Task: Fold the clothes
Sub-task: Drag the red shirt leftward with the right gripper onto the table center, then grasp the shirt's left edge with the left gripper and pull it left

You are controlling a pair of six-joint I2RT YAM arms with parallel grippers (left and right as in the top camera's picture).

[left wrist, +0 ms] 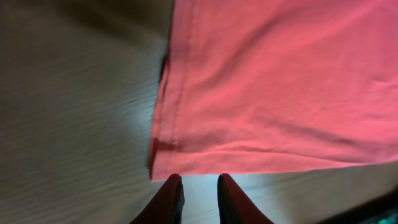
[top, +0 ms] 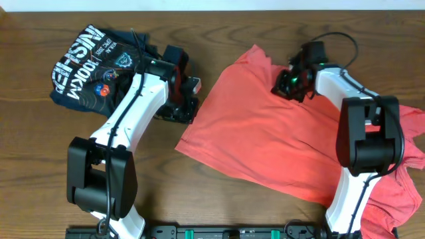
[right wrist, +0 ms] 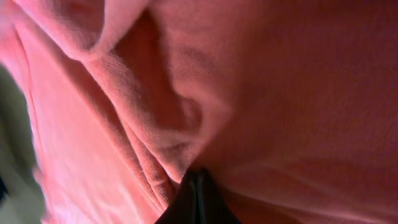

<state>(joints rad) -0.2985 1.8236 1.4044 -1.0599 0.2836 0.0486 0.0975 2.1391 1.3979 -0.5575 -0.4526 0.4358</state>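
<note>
Left gripper (top: 186, 108) hangs over the bare wood of the table (top: 40, 153), just off the left edge of the T-shirt (top: 259, 136). In the left wrist view its two dark fingers (left wrist: 171, 200) stand slightly apart with nothing between them. Pale wood shows through the narrow gap. Their tips sit just short of a hemmed corner of the orange-red cloth, and no contact with it is visible.

Behind and to the left of this gripper, at the back left of the table, lies a navy shirt (top: 93, 63). It is bundled, with white lettering and small coloured logos facing up. The left arm crosses over its right side.

The T-shirt spreads from the middle of the table out to the right. It lies mostly flat but creased, with one pointed flap reaching toward the back edge. Its near right part passes under the right arm and bunches toward the front right corner.

The right gripper (top: 290, 84) is down on the back part of the T-shirt, just right of that flap. In the right wrist view its fingers (right wrist: 186, 202) are pressed together, pinching a ridge of cloth at their tips. Soft folds gather around the pinch and fill the view.
</note>
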